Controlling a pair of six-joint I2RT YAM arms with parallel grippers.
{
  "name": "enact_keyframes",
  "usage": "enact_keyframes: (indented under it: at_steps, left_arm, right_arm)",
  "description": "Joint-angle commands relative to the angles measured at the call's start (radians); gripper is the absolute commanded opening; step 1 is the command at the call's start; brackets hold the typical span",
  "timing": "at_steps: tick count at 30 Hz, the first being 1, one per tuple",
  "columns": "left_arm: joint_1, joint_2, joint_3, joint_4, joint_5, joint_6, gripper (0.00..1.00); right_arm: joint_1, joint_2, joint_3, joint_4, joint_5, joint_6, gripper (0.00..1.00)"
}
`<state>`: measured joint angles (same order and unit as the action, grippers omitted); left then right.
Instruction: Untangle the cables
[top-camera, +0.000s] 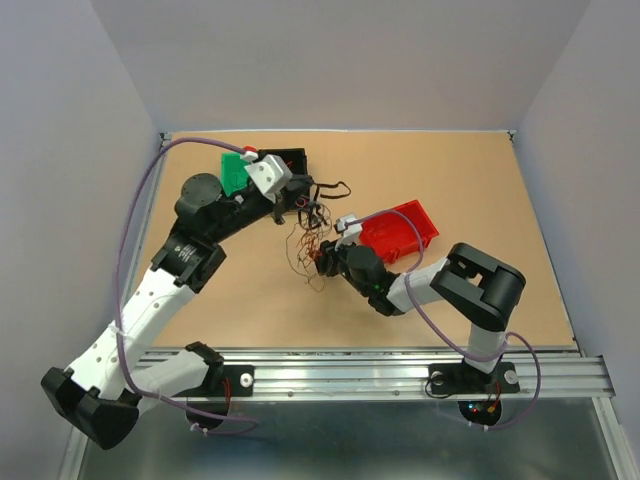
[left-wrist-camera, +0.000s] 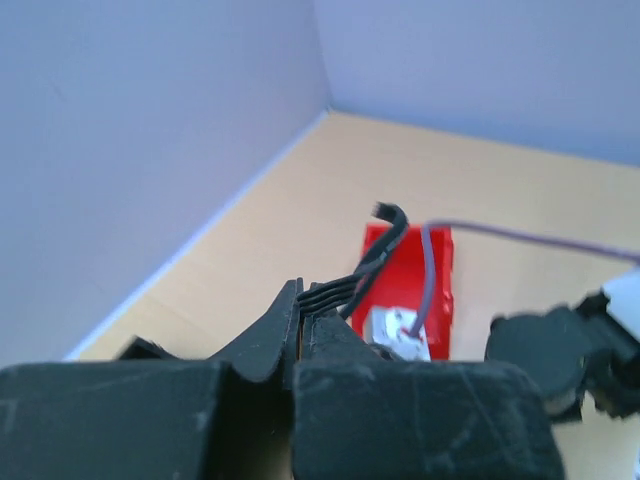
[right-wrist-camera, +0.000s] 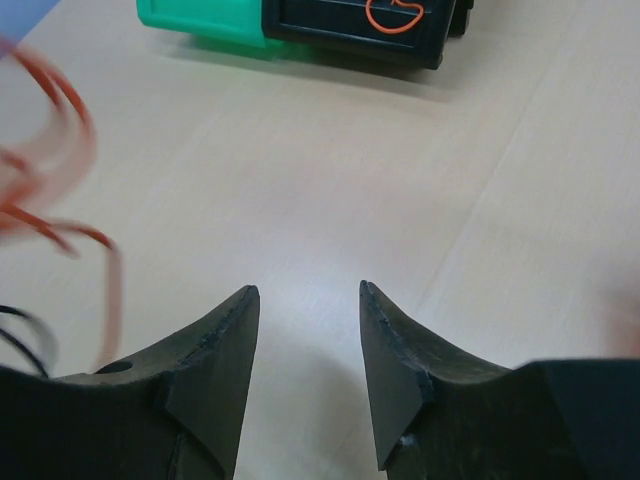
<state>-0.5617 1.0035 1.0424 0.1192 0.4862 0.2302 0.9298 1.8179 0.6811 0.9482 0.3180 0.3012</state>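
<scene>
The cables (top-camera: 310, 243) sit mid-desk as a loose orange-and-black snarl between the two hands, with the red bin (top-camera: 402, 230) just to their right. The left hand (left-wrist-camera: 300, 300) is clenched on a few black strands (left-wrist-camera: 372, 262). The right hand (right-wrist-camera: 305, 300) is released: its fingers stand apart over bare desk (right-wrist-camera: 330, 160) with nothing between them, and the orange strands (right-wrist-camera: 80, 120) curl off to its left, blurred. To do this step well, I judge the right hand should shift left and pick a single orange loop at the edge of the snarl, not the clump. It should close fully on that loop, then draw it slowly away from the left hand, which serves as the anchor. If black strands start to follow, it is better to ease off and regrip nearer a free end than to tighten the knot. The snarl has no clean axis. Seen from above, it stretches roughly from the left hand at the far side toward the right hand at the near side. The pinched black strands run straight out of the left fingertips toward the red bin and end in a bent tip. Whether the bunch is clear of the desk I cannot tell.
</scene>
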Motion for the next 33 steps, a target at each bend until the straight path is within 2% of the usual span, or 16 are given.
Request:
enact_keyframes:
  at_steps: [1, 5, 16, 21, 26, 29, 33]
  left_arm:
    - [-0.003, -0.034, 0.114, 0.005, -0.078, -0.037, 0.0]
    - [-0.004, -0.029, 0.102, 0.016, -0.092, -0.042, 0.0]
    - [-0.004, -0.025, -0.177, 0.18, -0.064, 0.032, 0.0]
    - [-0.004, -0.031, -0.211, 0.211, -0.046, 0.026, 0.0]
    - [-0.004, -0.032, -0.209, 0.201, 0.003, 0.021, 0.0]
    - [-0.004, -0.032, -0.205, 0.195, 0.005, 0.018, 0.0]
    - [-0.004, -0.054, -0.203, 0.189, -0.026, 0.02, 0.0]
  right_arm:
    - [0.009, 0.023, 0.055, 0.077, 0.018, 0.004, 0.5]
    - [0.009, 0.005, 0.031, 0.095, 0.018, 0.009, 0.49]
    - [0.009, -0.23, -0.164, 0.112, 0.02, -0.011, 0.65]
    - [0.009, -0.304, -0.21, 0.113, 0.006, -0.028, 0.66]
    - [0.009, -0.305, -0.241, 0.173, -0.063, -0.063, 0.66]
    - [0.009, -0.275, -0.229, 0.182, -0.092, -0.073, 0.62]
    - [0.009, -0.22, -0.19, 0.184, -0.106, -0.071, 0.62]
